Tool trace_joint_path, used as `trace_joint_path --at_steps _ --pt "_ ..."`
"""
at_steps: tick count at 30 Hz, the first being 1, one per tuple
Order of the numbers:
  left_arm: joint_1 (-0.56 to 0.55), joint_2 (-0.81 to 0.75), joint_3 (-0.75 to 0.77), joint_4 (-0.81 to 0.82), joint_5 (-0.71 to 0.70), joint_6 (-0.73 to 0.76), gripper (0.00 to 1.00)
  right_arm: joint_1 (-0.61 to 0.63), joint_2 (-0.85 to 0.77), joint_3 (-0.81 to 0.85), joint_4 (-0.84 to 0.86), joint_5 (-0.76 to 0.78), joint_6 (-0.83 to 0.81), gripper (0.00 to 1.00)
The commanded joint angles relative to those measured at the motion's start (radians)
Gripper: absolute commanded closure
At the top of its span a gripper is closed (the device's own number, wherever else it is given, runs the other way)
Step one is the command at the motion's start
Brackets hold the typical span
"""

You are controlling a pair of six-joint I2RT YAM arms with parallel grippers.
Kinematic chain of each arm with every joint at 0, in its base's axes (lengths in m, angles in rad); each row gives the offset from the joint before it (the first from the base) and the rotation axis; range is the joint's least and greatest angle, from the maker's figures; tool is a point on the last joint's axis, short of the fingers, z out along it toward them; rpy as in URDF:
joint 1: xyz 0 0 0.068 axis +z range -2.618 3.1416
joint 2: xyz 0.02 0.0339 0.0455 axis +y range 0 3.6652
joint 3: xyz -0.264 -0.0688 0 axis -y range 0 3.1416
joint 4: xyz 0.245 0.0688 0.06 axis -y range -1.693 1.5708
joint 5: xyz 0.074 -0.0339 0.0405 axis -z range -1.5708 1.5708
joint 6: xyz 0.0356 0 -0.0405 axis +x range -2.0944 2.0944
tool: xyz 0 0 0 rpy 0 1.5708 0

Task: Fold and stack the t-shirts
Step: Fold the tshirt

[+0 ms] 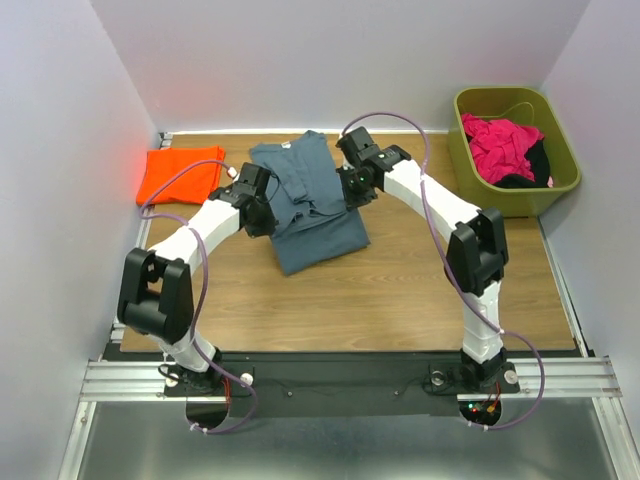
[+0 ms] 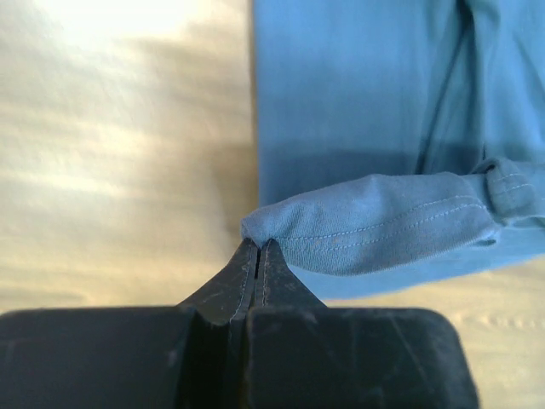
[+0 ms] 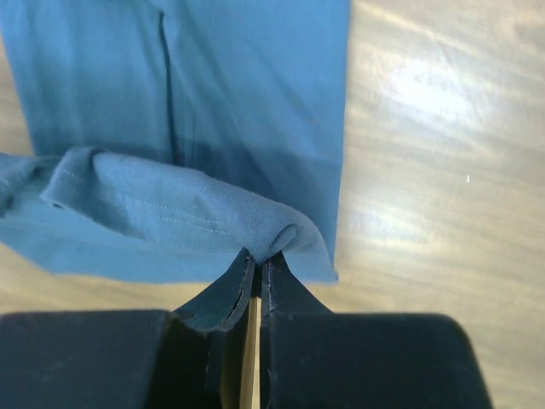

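The slate blue-grey t-shirt lies in the middle of the wooden table, partly folded. My left gripper is shut on its left hemmed edge, lifted off the layer below. My right gripper is shut on the right hemmed edge, also raised above the flat cloth. The bright orange t-shirt lies folded at the far left of the table, apart from both grippers.
An olive green bin with pink and black clothes stands at the far right. White walls enclose the table at the back and on both sides.
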Motion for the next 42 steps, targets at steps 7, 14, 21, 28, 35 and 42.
trace_joint_path --at_steps 7,14,21,28,35,42 --pt "0.037 0.149 0.176 0.079 -0.075 0.120 1.00 -0.038 0.151 0.214 0.013 0.076 -0.096 0.99" --pt "0.046 0.210 0.204 0.115 -0.066 0.125 1.00 -0.060 0.179 0.204 0.048 0.075 -0.104 0.99" --pt "0.060 0.233 0.205 0.128 -0.067 0.121 1.00 -0.069 0.198 0.205 0.094 0.061 -0.116 0.99" --pt "0.069 0.258 0.199 0.150 -0.066 0.116 1.00 -0.069 0.229 0.222 0.120 0.056 -0.134 0.99" --pt "0.074 0.295 0.192 0.179 -0.069 0.116 1.00 -0.070 0.260 0.222 0.150 0.058 -0.133 0.99" --pt "0.075 0.318 0.167 0.225 -0.099 0.127 1.00 -0.075 0.287 0.210 0.180 0.065 -0.122 0.93"
